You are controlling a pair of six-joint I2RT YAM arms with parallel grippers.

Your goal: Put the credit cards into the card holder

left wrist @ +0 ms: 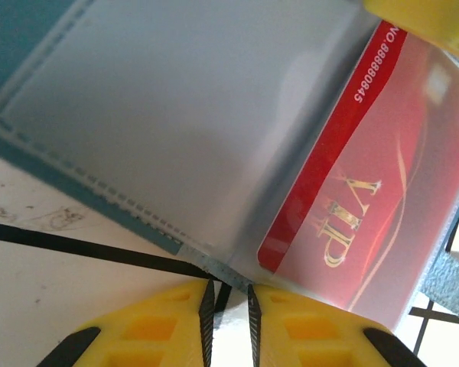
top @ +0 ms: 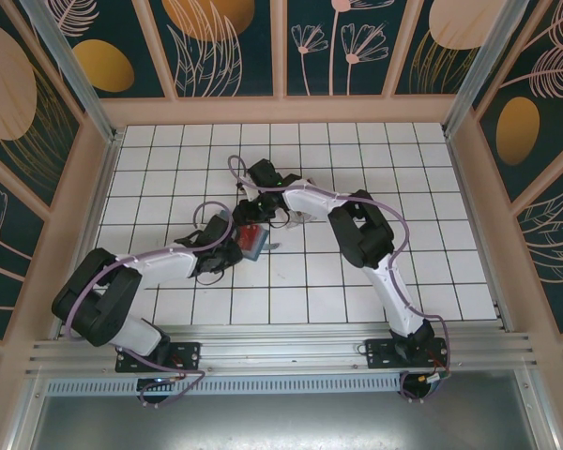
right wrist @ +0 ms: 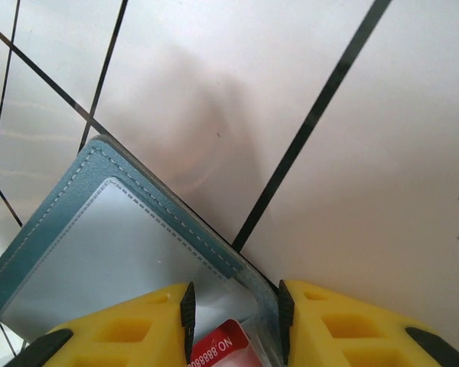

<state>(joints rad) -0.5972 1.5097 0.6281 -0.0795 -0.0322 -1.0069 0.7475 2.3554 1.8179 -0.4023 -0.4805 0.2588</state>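
Note:
The teal card holder (top: 254, 246) lies open near the middle of the tiled table, its clear inner sleeve facing up (left wrist: 138, 115). A red credit card (left wrist: 367, 176) marked VIP sits partly inside that sleeve. My left gripper (left wrist: 228, 294) is slightly open at the holder's near edge, with nothing pinched between the pads. It reaches in from the left (top: 227, 251). My right gripper (right wrist: 235, 306) stands over the holder's far corner (right wrist: 76, 199) with its jaws apart. The card's corner (right wrist: 226, 348) lies between them. One of its yellow fingers (left wrist: 421, 19) shows above the card's end.
White tiles with dark grout (top: 357, 300) stretch to the right and front of the arms. Wooden posts and patterned panels (top: 469, 187) wall the table on three sides. A metal rail (top: 281, 352) runs along the near edge by the arm bases.

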